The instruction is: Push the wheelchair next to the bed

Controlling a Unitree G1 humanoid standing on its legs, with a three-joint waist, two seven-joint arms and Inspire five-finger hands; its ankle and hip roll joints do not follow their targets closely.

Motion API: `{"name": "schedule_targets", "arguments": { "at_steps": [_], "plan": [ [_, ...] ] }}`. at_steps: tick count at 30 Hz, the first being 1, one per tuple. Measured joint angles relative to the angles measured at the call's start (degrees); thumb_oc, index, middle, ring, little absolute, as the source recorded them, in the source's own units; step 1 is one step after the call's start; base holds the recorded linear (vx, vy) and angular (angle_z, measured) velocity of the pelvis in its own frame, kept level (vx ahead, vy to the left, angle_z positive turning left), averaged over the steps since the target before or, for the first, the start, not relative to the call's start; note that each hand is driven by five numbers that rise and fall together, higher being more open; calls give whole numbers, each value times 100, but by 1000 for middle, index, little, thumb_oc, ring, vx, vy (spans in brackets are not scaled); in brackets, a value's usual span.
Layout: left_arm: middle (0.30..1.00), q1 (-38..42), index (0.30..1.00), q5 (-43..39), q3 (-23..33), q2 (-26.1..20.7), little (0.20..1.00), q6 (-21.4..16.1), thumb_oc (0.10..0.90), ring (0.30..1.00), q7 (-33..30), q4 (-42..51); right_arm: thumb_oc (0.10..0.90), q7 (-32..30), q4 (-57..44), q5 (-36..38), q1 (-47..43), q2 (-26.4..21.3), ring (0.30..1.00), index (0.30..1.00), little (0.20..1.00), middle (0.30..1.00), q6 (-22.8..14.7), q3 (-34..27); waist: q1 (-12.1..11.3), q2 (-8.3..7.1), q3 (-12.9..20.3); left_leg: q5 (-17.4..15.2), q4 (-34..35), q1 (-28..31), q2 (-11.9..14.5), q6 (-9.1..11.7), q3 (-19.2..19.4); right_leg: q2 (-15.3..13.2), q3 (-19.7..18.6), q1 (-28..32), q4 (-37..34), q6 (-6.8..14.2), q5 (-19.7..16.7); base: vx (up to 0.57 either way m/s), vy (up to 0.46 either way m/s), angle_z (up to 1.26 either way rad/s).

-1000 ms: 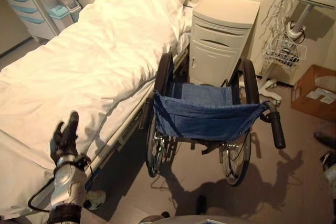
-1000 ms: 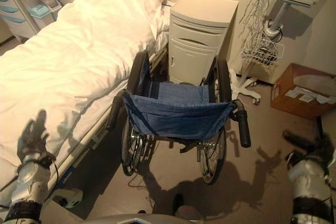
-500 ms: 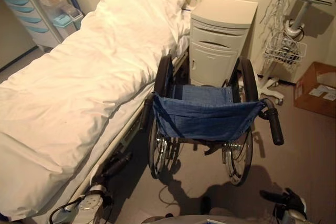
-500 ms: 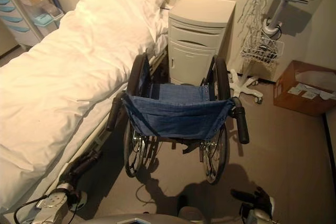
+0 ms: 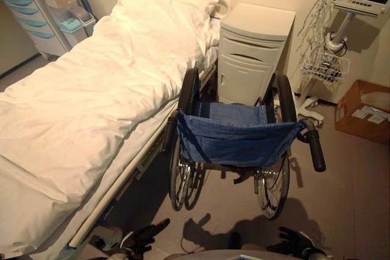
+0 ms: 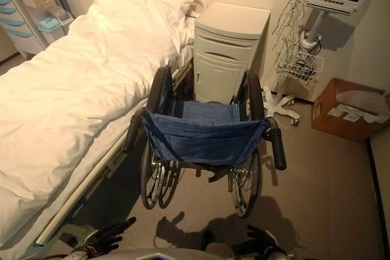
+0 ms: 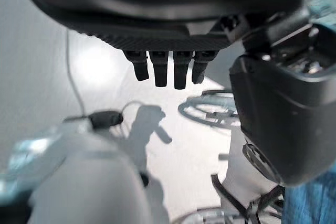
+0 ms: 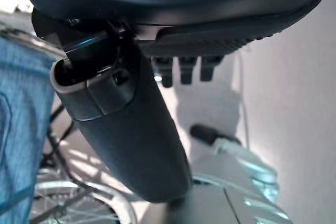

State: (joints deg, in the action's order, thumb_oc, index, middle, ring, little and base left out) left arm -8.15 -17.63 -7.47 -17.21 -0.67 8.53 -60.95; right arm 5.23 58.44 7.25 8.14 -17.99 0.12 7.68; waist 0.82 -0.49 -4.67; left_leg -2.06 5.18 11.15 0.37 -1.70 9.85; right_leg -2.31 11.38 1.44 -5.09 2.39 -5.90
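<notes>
Beside the bed [image 5: 91, 89], its left wheel close against the bed frame, stands the wheelchair [image 5: 237, 141], blue sling back facing the robot and bedside cabinet [image 5: 253, 53] just past its front. Nothing touches its push handles. Over the last second both arms have dropped: the left hand [image 5: 146, 235] has come down from over the mattress and the right hand [image 5: 295, 245] has sunk low, both in front of the robot's body with fingers loosely straight and empty. Since the chair kept its place, the push looks finished
</notes>
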Motion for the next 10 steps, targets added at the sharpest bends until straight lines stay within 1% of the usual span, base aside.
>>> {"name": "schedule_targets", "arguments": {
  "at_steps": [5, 10],
  "plan": [
    [900, -9, 900, -322, -1, 254, 900, -23, 800, 900, -20, -242, 800, 35, 185, 14, 5, 57, 900, 900, 900, 900, -288, 8, 7, -9, 39, 0, -1, -8, 1, 0, -8, 0, 3, -4, 0, -2, 0, 0, 0, 0],
    [900, -4, 900, -503, -2, 331, 900, -28, 800, 900, 11, -464, 800, 33, 281, -7, -12, 64, 900, 900, 900, 900, -390, 57, 1, -4, 47, 0, -1, -13, 5, -1, -29, 0, 22, 0, 0, -12, 7, 1, -8, 1]
  ]
}}
